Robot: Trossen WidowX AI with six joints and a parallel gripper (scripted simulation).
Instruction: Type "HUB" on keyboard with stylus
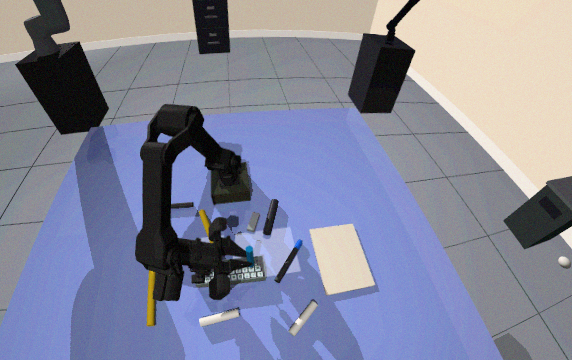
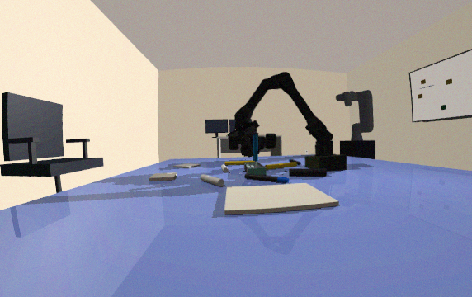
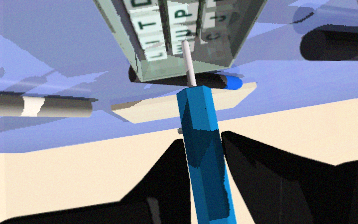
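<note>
Saw blue desk [image 1: 316,160] [image 2: 236,247] [image 3: 30,135] across frame. Found gripper [image 1: 249,262] [image 2: 255,150] [image 3: 202,143] pinching blue stylus [image 1: 249,255] [image 2: 255,146] [image 3: 200,150] over keyboard [image 1: 260,275] [image 2: 255,168] [image 3: 215,71], lower centre of top view. Saw tip near W/U, upper centre of wrist view; judged wrong letter possible from slight misalignment, stylus slip from hard pressing.

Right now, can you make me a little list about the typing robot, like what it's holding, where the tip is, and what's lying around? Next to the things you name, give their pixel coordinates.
holding: blue stylus [image 1: 249,255] [image 2: 255,147] [image 3: 198,120], shut in the tool [image 1: 251,261] [image 2: 255,145] [image 3: 202,143]
stylus tip: over the keyboard [image 1: 247,274] [image 2: 255,168] [image 3: 220,67], by the W and U keys
touching a key: cannot tell
beside the keyboard: black pen with a blue end [image 1: 288,261] [image 2: 266,178] [image 3: 210,80]
flat on the table: cream pad [image 1: 342,259] [image 2: 277,199] [image 3: 230,102]
</note>
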